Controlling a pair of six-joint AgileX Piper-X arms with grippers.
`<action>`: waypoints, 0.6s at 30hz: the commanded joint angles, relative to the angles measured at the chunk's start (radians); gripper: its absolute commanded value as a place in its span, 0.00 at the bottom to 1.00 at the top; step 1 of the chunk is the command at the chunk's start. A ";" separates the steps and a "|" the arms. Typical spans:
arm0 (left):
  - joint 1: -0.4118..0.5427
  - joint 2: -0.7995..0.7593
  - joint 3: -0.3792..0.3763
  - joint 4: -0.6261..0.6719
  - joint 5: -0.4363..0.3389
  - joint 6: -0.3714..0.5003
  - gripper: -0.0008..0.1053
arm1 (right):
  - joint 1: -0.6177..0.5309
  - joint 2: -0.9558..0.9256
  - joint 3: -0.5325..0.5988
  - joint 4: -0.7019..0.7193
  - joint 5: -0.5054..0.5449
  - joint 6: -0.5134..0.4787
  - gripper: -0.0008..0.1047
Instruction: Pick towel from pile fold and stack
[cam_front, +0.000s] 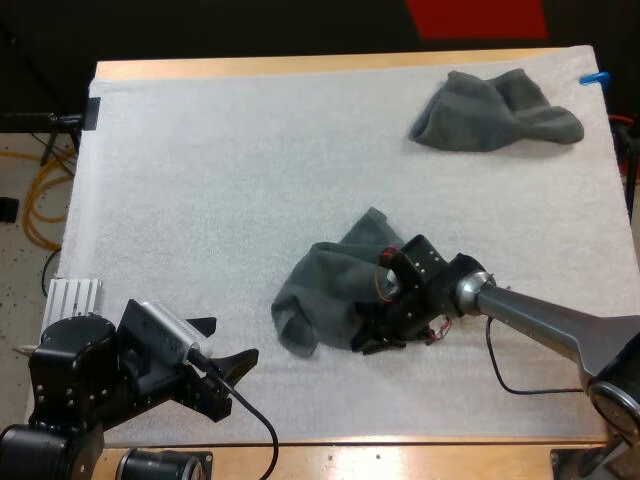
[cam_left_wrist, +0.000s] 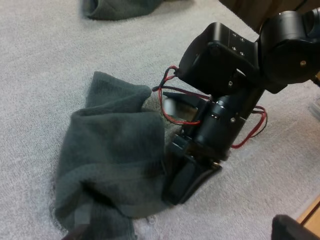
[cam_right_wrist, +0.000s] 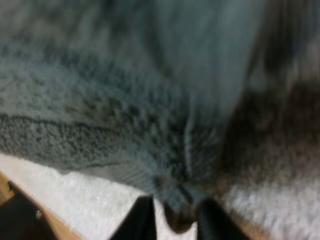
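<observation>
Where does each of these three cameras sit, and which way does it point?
High view: behind the arms, looking forward and down over the mat; both arms show, left hand open.
Left wrist view: on the left arm, facing the right hand at the near towel.
Right wrist view: on the right arm, close over that towel; its own fingertips pinch the edge.
Shared: all three see the near towel.

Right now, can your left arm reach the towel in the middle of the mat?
Probably yes. Only bare mat lies between my open left gripper and the middle towel; my right gripper pinches its other side.
</observation>
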 joint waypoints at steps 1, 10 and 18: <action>-0.002 0.000 -0.007 0.004 0.009 -0.008 0.64 | 0.001 0.015 0.002 -0.031 0.090 -0.003 0.11; -0.002 0.000 -0.007 0.004 0.009 -0.008 0.64 | 0.001 -0.006 0.002 0.032 0.144 -0.099 0.01; -0.002 0.000 -0.007 0.002 0.009 -0.004 0.64 | 0.001 -0.211 0.002 0.395 0.429 -0.397 0.01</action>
